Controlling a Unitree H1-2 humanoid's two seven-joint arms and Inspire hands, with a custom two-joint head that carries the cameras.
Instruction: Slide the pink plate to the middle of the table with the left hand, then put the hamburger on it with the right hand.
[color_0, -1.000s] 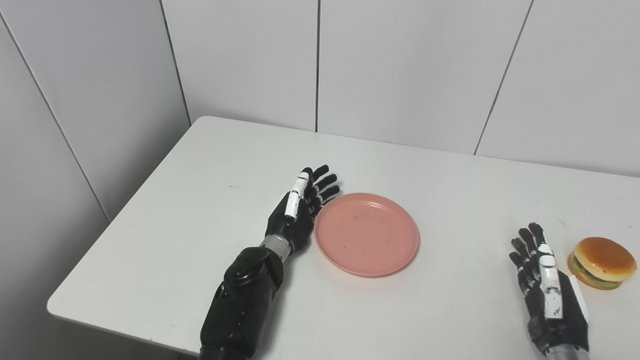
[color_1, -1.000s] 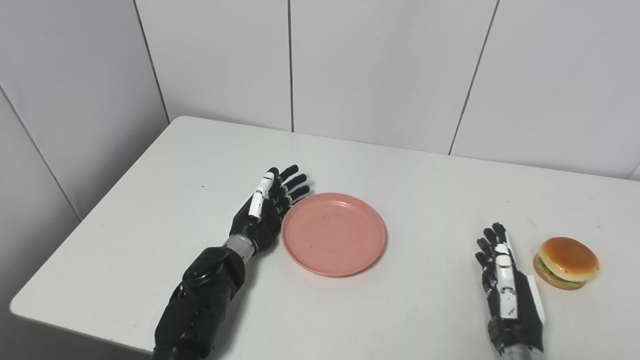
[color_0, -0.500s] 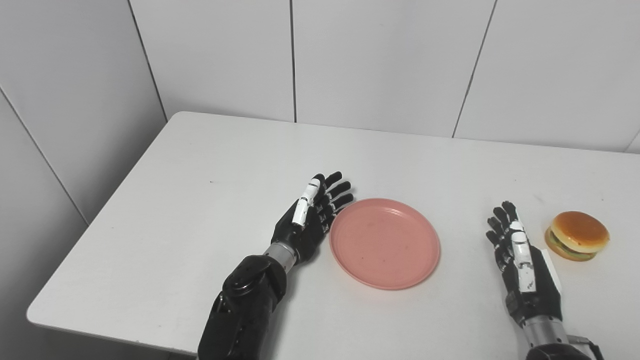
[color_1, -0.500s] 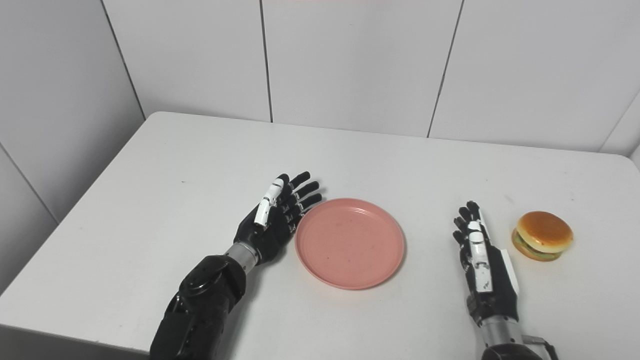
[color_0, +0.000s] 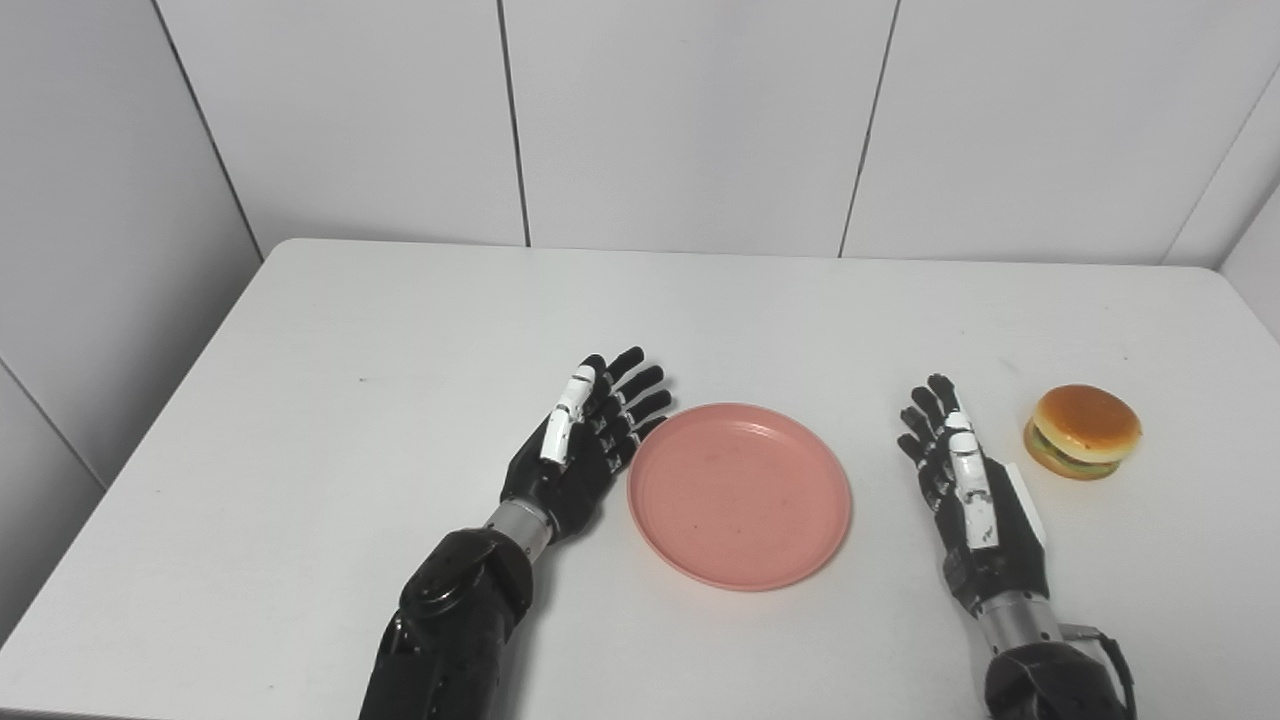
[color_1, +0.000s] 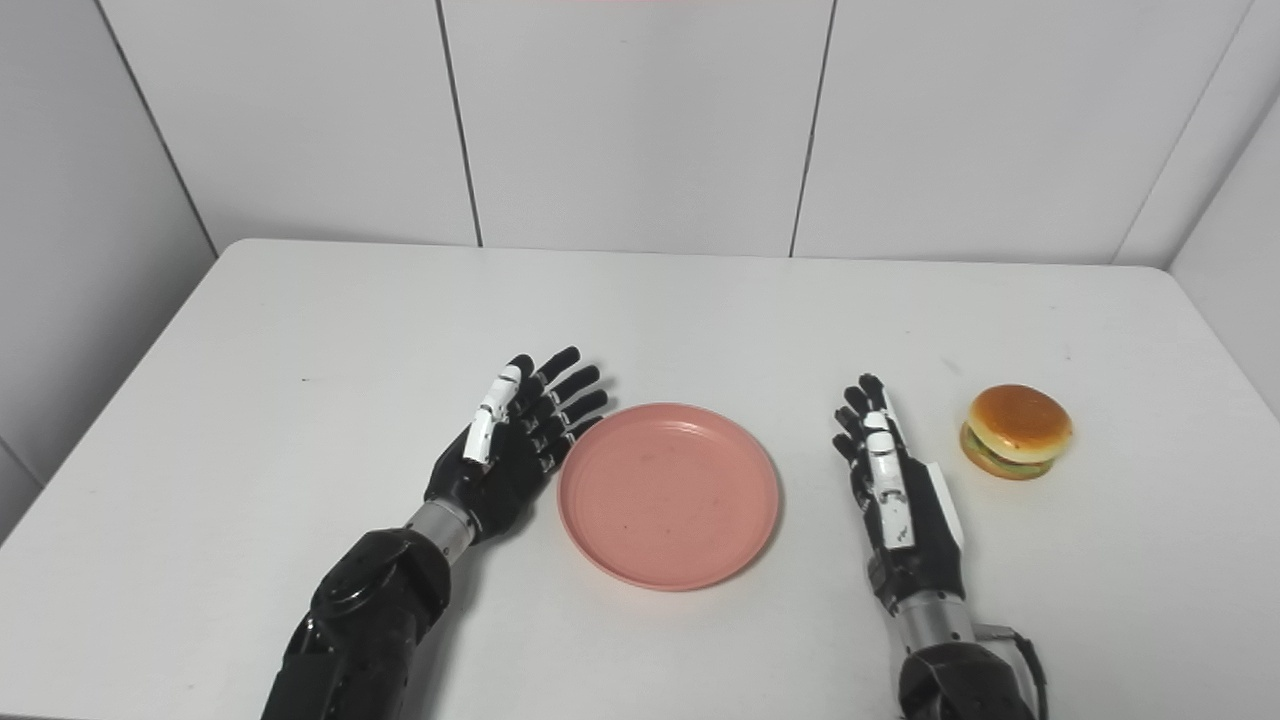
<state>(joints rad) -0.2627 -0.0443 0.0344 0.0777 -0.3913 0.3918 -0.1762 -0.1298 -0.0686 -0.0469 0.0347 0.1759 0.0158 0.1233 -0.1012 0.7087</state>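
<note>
The pink plate (color_0: 740, 492) lies flat and empty near the middle of the white table (color_0: 400, 330). My left hand (color_0: 585, 445) is open, on edge, its palm facing the plate's left rim, touching or nearly touching it. My right hand (color_0: 965, 490) is open and empty, fingers pointing away from me, between the plate and the hamburger. The hamburger (color_0: 1083, 431) sits upright on the table to the right of my right hand, apart from it. The same scene shows in the right eye view, with the plate (color_1: 668, 493) and the hamburger (color_1: 1016, 431).
White panelled walls (color_0: 680, 110) stand behind the table and on both sides. The table's far edge runs along the back wall, its left edge (color_0: 130, 440) slants toward me. Bare table surface lies left of my left hand and beyond the plate.
The camera has turned to the right, so the whole picture shifted left. My right hand has stayed about where it was, beside the hamburger. The left hand stays at the plate's left rim.
</note>
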